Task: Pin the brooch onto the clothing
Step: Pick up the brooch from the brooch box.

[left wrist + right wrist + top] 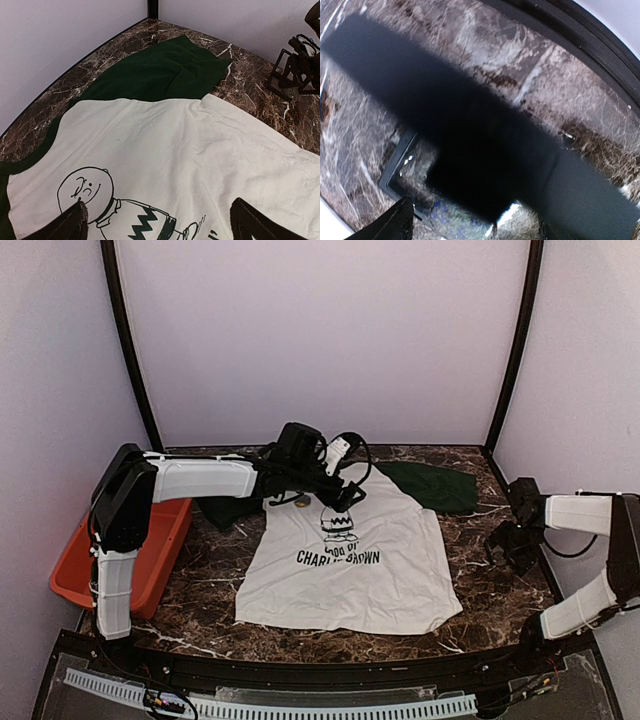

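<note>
- Two dark green raglan sleeves are seen on the white T-shirt (350,570). It is spread flat at the middle of the brown marble-patterned worktop (200,580), with its black cartoon boy print (87,190) facing up.
- One green sleeve (165,70) is laid out toward the far right corner of the worktop.
- An orange plastic bin (160,550) is set at the left edge of the worktop, partly under the left arm and apart from the shirt.
- No brooch can be made out with certainty in any view.
- The left arm is stretched across from the left, and the left end effector (160,227) is held over the print near the collar. Its fingers are spread wide with nothing gripped.
- The right arm is folded at the right edge, and the right end effector (503,548) is held low over a clear, black-edged object on the worktop beside the shirt. The right wrist view is blurred and shadowed, but the right end effector is open.
</note>
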Robot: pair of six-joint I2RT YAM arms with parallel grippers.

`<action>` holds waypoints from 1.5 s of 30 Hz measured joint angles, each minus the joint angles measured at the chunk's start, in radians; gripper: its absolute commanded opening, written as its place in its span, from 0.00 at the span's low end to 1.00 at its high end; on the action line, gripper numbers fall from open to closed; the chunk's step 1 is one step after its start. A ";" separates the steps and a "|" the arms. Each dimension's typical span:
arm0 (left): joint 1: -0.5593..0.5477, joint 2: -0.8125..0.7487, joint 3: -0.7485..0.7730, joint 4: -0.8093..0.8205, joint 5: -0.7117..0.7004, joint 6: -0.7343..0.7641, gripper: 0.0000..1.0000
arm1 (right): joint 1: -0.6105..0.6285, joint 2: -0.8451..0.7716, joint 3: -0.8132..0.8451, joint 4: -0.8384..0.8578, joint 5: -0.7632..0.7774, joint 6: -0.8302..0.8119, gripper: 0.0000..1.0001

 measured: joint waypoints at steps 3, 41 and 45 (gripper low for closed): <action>0.000 0.000 0.000 0.000 0.004 0.000 0.99 | -0.014 0.034 0.017 0.014 0.000 -0.004 0.78; 0.000 0.000 0.000 0.001 0.042 -0.027 0.99 | -0.021 -0.004 -0.029 0.111 -0.128 -0.041 0.57; 0.000 0.000 0.000 0.001 0.048 -0.031 0.99 | -0.021 0.011 -0.027 0.130 -0.126 -0.039 0.42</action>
